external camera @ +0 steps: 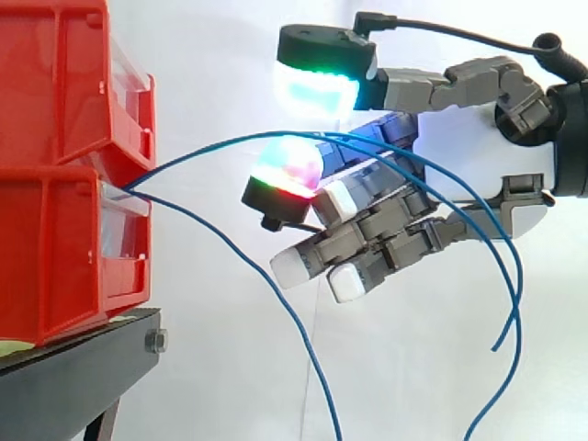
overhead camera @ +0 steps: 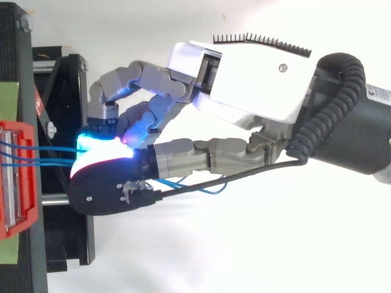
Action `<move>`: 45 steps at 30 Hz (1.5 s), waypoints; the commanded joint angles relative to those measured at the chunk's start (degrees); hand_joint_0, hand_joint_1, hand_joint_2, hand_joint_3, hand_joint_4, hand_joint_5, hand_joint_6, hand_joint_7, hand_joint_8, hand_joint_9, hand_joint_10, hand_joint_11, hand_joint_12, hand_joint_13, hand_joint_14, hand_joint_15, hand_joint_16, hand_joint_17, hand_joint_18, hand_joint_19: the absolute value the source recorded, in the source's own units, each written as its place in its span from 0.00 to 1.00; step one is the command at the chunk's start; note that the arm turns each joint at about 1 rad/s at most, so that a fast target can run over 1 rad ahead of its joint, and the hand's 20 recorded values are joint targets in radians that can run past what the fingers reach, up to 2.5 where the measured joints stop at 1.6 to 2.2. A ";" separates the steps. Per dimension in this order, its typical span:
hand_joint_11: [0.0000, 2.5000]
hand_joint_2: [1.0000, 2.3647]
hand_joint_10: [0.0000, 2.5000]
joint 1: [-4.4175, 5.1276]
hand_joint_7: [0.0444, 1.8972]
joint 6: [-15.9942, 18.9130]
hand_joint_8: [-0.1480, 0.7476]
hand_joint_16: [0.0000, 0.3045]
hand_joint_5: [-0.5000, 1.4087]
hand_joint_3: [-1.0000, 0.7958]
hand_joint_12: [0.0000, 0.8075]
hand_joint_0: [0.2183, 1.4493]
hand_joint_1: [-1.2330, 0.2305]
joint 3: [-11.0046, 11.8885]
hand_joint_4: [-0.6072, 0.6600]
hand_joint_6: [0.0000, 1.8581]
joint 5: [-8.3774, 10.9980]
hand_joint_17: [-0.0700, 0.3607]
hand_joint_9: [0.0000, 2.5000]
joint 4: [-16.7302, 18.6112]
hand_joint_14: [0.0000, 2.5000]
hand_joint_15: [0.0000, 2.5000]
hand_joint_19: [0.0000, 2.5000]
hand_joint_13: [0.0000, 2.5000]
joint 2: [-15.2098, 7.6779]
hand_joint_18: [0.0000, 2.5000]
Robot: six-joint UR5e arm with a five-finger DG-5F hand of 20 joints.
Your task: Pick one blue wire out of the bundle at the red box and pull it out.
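Several blue wires [external camera: 211, 147] come out of the gap between two stacked red bins [external camera: 55, 257] at the left. Two of them arc to the right over a red-green glowing fingertip [external camera: 289, 165] and under the cyan-glowing thumb pad [external camera: 317, 92], then droop down in front of the hand [external camera: 478, 165]. A gap shows between thumb and fingertip, so neither wire is pinched. The other fingers reach out leftward, relaxed, below the wires. A third wire [external camera: 266, 276] hangs down on its own toward the bottom edge. From above, the hand [overhead camera: 256, 79] reaches left to the wires [overhead camera: 49, 149] at the red bin [overhead camera: 18, 177].
The bins rest on a black stand [external camera: 73, 367] whose frame [overhead camera: 61, 79] lies under the fingertips in the top view. A white curtain is behind everything. There is free room to the right of the bins, below and around the hand.
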 commanded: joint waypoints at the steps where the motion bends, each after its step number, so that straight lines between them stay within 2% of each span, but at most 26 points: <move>1: 0.32 0.01 0.01 0.00 0.61 -0.03 0.62 0.20 0.18 0.39 0.58 0.30 0.41 0.00 0.71 0.47 0.00 0.48 0.40 0.00 0.01 0.18 0.24 0.31 0.00 0.32; 10: 0.33 0.01 0.01 0.00 0.62 -0.03 0.62 0.20 0.18 0.44 0.58 0.30 0.34 0.00 0.72 0.48 0.00 0.48 0.40 0.00 0.01 0.18 0.23 0.32 0.00 0.33; 15: 0.34 0.01 0.01 0.00 0.62 -0.03 0.61 0.20 0.17 0.46 0.58 0.31 0.30 0.00 0.69 0.48 0.00 0.48 0.39 0.00 0.01 0.18 0.23 0.32 0.00 0.32; 21: 0.34 0.01 0.01 0.00 0.58 -0.03 0.59 0.20 0.16 0.42 0.57 0.35 0.23 0.00 0.67 0.49 0.00 0.48 0.35 0.00 0.01 0.17 0.21 0.29 0.00 0.31; 25: 0.33 0.01 0.01 0.00 0.57 -0.03 0.58 0.20 0.15 0.37 0.56 0.39 0.21 0.00 0.70 0.49 0.00 0.48 0.33 0.00 0.01 0.17 0.20 0.28 0.00 0.31; 27: 0.33 0.00 0.01 0.00 0.56 0.06 0.58 0.20 0.15 0.32 0.56 0.39 0.21 0.00 0.70 0.49 0.00 0.48 0.34 0.00 0.01 0.17 0.20 0.28 0.00 0.31; 29: 0.34 0.00 0.01 0.00 0.55 0.06 0.58 0.20 0.16 0.28 0.56 0.34 0.24 0.00 0.70 0.49 0.00 0.48 0.34 0.00 0.01 0.17 0.21 0.28 0.00 0.30; 33: 0.33 0.00 0.01 0.00 0.58 0.06 0.60 0.20 0.17 0.28 0.58 0.26 0.34 0.00 0.71 0.48 0.00 0.49 0.37 0.00 0.01 0.17 0.22 0.29 0.00 0.31; 34: 0.33 0.00 0.01 0.00 0.59 0.06 0.61 0.21 0.17 0.28 0.59 0.25 0.40 0.00 0.71 0.47 0.00 0.49 0.38 0.00 0.01 0.17 0.23 0.30 0.00 0.31; 37: 0.32 0.00 0.01 0.00 0.60 0.06 0.61 0.21 0.18 0.28 0.59 0.27 0.46 0.00 0.71 0.47 0.00 0.49 0.41 0.00 0.01 0.17 0.24 0.31 0.00 0.32; 40: 0.33 0.01 0.01 0.00 0.61 0.06 0.62 0.20 0.18 0.32 0.58 0.30 0.46 0.09 0.70 0.47 0.00 0.48 0.42 0.00 0.01 0.18 0.24 0.31 0.00 0.32; 45: 0.34 0.01 0.01 0.00 0.62 0.14 0.63 0.20 0.18 0.40 0.58 0.31 0.39 0.35 0.71 0.48 0.00 0.47 0.43 -0.18 0.01 0.18 0.24 0.32 0.00 0.33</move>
